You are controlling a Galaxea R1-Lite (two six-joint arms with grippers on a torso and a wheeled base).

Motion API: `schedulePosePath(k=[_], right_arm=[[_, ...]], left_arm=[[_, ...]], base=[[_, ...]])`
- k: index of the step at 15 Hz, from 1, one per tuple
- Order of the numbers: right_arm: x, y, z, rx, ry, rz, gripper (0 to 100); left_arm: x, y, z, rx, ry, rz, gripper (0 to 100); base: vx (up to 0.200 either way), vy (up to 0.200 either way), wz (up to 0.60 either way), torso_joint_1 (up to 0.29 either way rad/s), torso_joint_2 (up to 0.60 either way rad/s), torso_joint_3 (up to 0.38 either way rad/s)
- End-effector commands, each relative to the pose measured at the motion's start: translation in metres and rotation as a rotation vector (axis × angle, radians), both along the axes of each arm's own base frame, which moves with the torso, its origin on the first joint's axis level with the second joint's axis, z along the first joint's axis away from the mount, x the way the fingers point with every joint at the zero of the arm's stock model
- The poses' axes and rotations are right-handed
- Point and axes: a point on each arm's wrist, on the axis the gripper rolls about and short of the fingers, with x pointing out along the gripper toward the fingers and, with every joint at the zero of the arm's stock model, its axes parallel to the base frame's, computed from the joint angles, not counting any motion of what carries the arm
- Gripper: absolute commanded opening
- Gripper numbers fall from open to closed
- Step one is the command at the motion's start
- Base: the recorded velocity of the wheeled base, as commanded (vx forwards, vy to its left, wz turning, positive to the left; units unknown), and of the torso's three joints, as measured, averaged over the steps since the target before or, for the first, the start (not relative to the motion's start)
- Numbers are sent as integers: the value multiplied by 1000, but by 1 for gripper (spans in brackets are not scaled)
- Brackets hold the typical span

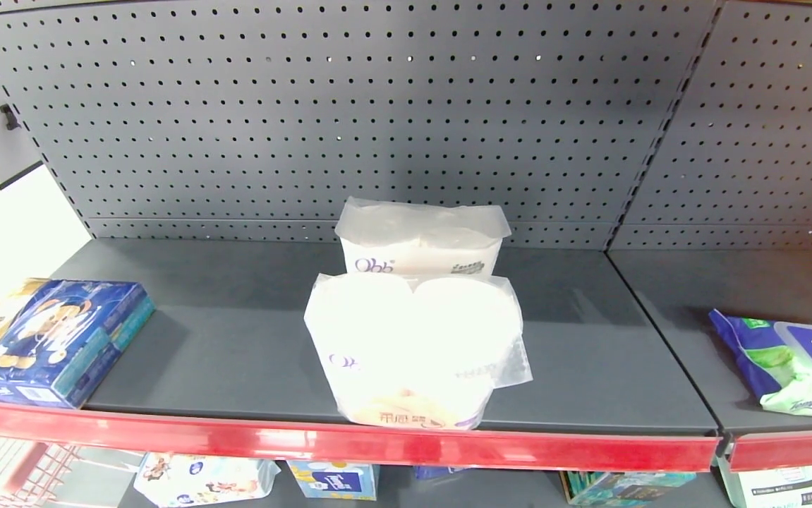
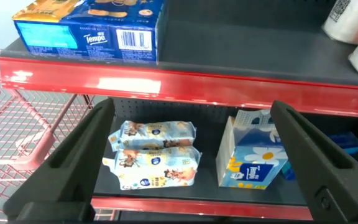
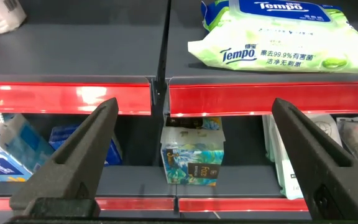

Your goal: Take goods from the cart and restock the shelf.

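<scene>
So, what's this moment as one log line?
left end effector open, empty | right end effector open, empty | shelf: front tissue pack, rear tissue pack

I see the right gripper, fingers spread, facing the red shelf edge. A wipes pack lies on the upper shelf, and probably a tissue box on the lower.

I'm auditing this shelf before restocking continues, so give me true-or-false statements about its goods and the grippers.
1. The front tissue pack and rear tissue pack stand midway along the shelf, one behind the other. True.
2. The blue box lies at the right end. False: it lies at the left end.
3. The left gripper holds a pack. False: its fingers are open, empty.
4. The wet wipes pack lies on the neighbouring section to the right. True.
5. The right gripper is open. True.
</scene>
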Motion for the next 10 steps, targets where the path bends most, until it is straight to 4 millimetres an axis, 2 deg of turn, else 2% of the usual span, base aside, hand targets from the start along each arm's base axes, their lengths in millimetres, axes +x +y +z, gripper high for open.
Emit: schedulePosePath(k=[1,10], right_arm=[[0,0,0,0,1,0,100],[0,0,0,-2,1,0,100]], left_arm=[[0,0,0,-1,0,0,100],[0,0,0,-1,0,0,100]], base=[[0,0,0,0,0,0],[0,0,0,0,0,0]])
